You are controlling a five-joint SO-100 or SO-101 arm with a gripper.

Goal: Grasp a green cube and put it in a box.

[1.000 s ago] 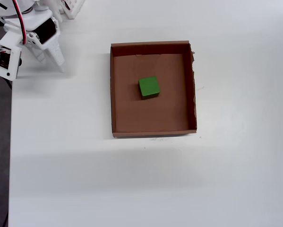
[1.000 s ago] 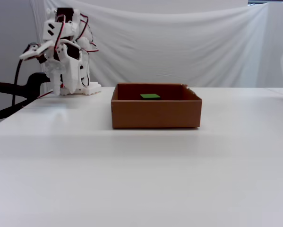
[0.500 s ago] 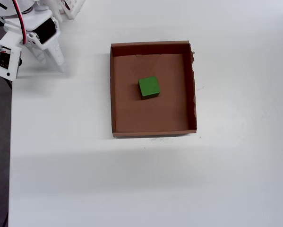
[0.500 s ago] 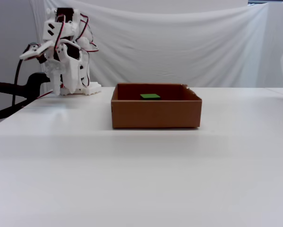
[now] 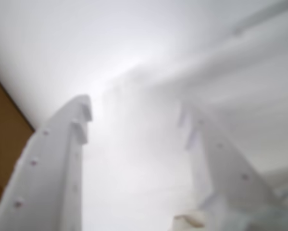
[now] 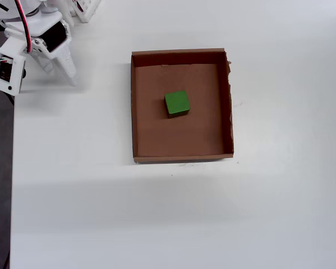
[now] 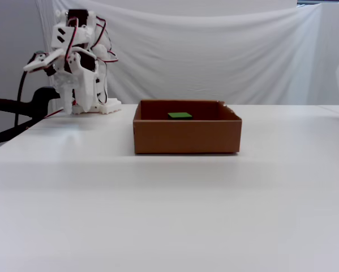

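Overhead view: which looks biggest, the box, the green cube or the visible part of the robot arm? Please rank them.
1. The box, clearly largest.
2. The arm, only partly in frame at the top-left corner, and nearer the camera.
3. The green cube, smallest, lying inside the box.

Your overhead view looks straight down on the tabletop point(image 6: 212, 213), box point(image 6: 182, 158) near centre, arm point(image 6: 33, 42) tucked in the upper left corner. Your fixed view sits low, near tabletop level, facing the box's point(image 7: 186, 136) side wall, with the arm point(image 7: 76, 68) behind on the left. Both share box and arm. Your wrist view is close and blurred, looking out between the fingers point(image 5: 62, 159), a brown box corner point(image 5: 4, 130) at left.
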